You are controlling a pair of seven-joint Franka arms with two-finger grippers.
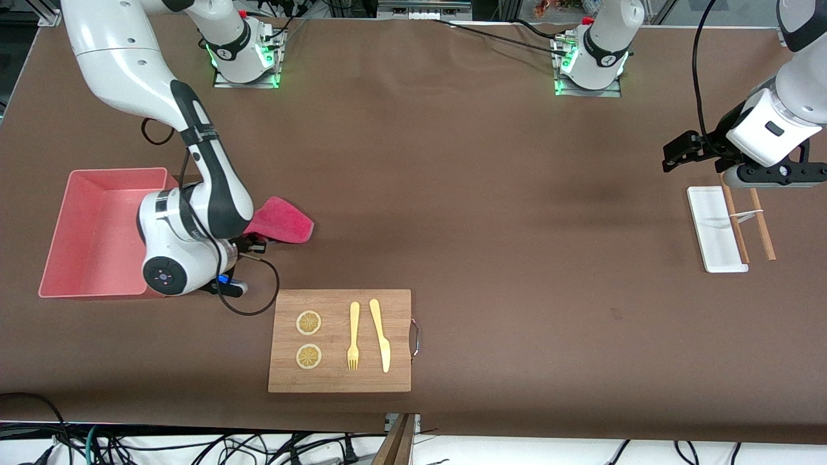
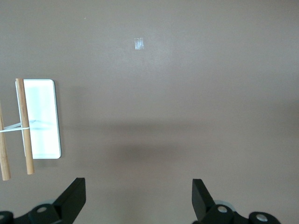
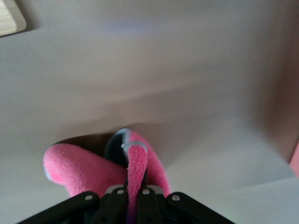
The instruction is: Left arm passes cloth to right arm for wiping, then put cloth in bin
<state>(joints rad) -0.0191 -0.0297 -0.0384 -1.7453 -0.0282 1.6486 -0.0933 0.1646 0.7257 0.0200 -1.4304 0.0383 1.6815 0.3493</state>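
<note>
The right gripper [image 3: 135, 189] is pinching the cloth [image 1: 281, 221], dangling beside the bin [image 1: 97, 232], at its three o'clock; it may snag the rim. The left gripper [image 2: 139, 198] is waiting wide open.

Even overhead light falls on my brown cloth-covered worktop [image 1: 491, 194], bright without harshness. A soft, blurred shadow lies on it toward my left arm's end, and my left wrist view shows the same faint dark band. The small flat white rectangular tray [image 2: 42, 119] glares almost blank there. Green lamps glow at both my bases. My right wrist view is hazy and washed pale; the fuzzy magenta-pink terry cloth [image 3: 79, 168] close to the lens is soft, out of focus.
</note>
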